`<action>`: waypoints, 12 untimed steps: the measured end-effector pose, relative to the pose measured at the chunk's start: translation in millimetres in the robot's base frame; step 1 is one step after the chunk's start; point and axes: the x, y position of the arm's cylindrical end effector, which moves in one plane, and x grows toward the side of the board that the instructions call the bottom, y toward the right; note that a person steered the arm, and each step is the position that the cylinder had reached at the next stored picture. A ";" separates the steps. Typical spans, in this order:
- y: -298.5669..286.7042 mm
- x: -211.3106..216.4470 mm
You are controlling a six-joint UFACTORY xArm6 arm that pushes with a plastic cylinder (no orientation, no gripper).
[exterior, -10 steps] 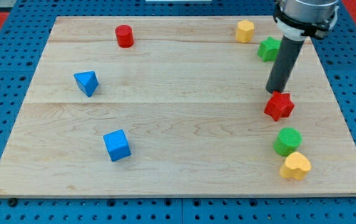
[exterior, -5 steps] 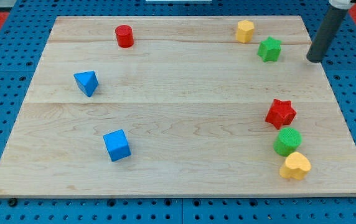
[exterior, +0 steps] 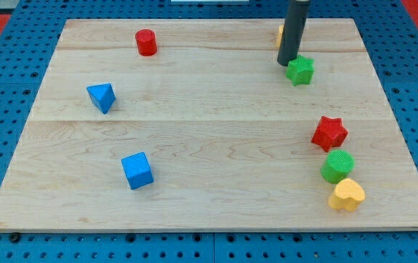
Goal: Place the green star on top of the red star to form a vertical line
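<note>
Pale wood, three planks with a fine straight grain, makes the board (exterior: 209, 146); it lies on a blue pegboard (exterior: 4, 146) dotted with holes, and red shows at the top corners. I can read no writing or label anywhere.

In the one camera view, my rod (exterior: 294, 25) is dark, smooth and round, and comes down from the view's top. My tip (exterior: 287, 63) sits on the board, touching or just beside the green star (exterior: 300, 70), at the star's 10 o'clock. I carry no jaws, so nothing is held; the rod only rests against things.

The green star lies at about 11 o'clock from the red star (exterior: 329, 133), well apart from it. Below the red star, close together, come a ribbed green cylinder (exterior: 337, 166) and a yellow heart (exterior: 347, 194), running toward 6 o'clock.

A yellow block (exterior: 280, 33) is mostly hidden behind my rod; I cannot tell its shape. A red cylinder (exterior: 146, 42) stands near the top edge. A blue pyramid (exterior: 101, 96) and a blue cube (exterior: 137, 170) lie at the left.
</note>
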 end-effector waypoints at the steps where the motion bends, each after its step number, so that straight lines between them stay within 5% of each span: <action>1: 13.9 10.4; 5: 48.3 -3.9; 12: 32.3 53.1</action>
